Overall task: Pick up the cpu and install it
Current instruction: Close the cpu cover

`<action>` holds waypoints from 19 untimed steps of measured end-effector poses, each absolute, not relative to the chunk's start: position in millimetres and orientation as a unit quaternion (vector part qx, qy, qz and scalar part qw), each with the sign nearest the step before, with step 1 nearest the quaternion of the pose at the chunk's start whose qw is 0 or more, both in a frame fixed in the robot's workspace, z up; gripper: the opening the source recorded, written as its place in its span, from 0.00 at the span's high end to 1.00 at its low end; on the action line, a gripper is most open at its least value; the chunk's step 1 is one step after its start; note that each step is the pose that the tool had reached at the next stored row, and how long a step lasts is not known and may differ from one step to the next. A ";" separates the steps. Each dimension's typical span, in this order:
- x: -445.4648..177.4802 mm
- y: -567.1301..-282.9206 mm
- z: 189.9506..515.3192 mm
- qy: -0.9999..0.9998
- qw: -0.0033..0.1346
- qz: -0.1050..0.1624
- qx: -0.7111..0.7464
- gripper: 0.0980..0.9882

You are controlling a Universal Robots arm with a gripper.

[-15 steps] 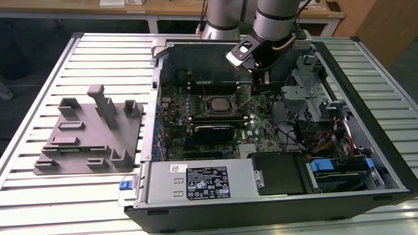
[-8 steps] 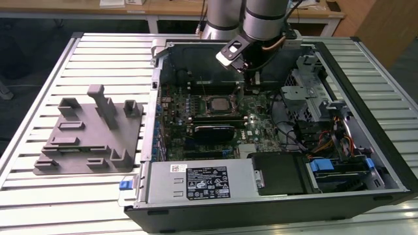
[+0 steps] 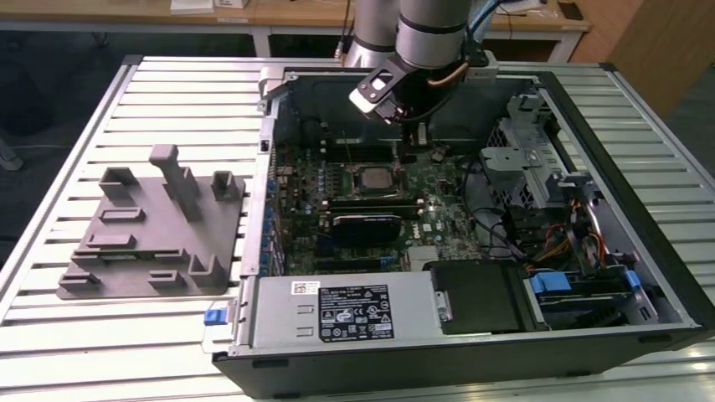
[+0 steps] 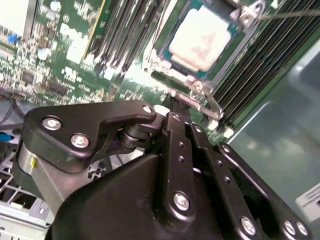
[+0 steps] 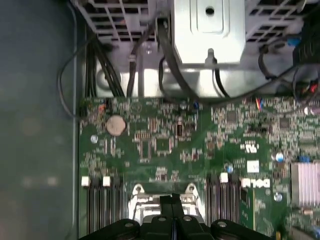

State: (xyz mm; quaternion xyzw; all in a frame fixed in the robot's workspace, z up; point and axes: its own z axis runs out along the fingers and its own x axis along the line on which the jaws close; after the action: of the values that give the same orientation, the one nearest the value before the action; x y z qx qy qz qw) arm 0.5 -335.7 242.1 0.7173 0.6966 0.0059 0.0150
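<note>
The cpu (image 3: 372,177) lies flat in its socket on the green motherboard (image 3: 441,218) inside the open computer case. In the second wrist view its silvery-white top (image 4: 200,37) sits inside the metal socket frame. My gripper (image 3: 411,153) hangs at the end of the socket toward the drive cage. Its black fingers (image 4: 176,135) are pressed together with nothing between them, and the gripper (image 4: 172,109) ends close to the thin metal socket lever (image 4: 202,100). In the first wrist view the fingertips (image 5: 167,201) sit over the socket frame (image 5: 137,192).
A grey plastic tray (image 3: 156,234) with upright posts stands on the slatted table at the exterior view's left. Inside the case are a black block (image 3: 363,226), a power supply (image 3: 335,310), a drive cage (image 3: 537,167) and loose cables (image 3: 558,247). Memory slots (image 4: 260,65) flank the socket.
</note>
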 end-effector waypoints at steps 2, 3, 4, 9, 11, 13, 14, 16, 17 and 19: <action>-5.3 -335.7 242.1 0.697 0.015 0.006 0.717 0.99; -8.4 -335.7 242.1 0.697 0.015 0.006 0.717 0.99; -11.8 -335.7 242.1 0.697 0.015 0.006 0.717 0.99; -29.5 -335.7 242.1 0.697 0.015 0.007 0.717 0.99; -37.0 -335.7 242.1 0.697 0.015 0.007 0.717 0.99; -45.4 -335.7 242.1 0.697 0.015 0.008 0.717 0.99; -49.3 -335.7 242.1 0.697 0.015 0.008 0.717 0.99; -54.6 -335.7 241.9 0.697 0.015 0.008 0.717 0.99; -55.1 -335.7 241.4 0.697 0.015 0.008 0.717 0.99; -55.2 -335.7 240.2 0.697 0.015 0.008 0.717 0.99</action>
State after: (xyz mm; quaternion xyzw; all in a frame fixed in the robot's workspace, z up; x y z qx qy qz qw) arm -55.2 -335.7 240.2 0.7173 0.6965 0.0077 0.0151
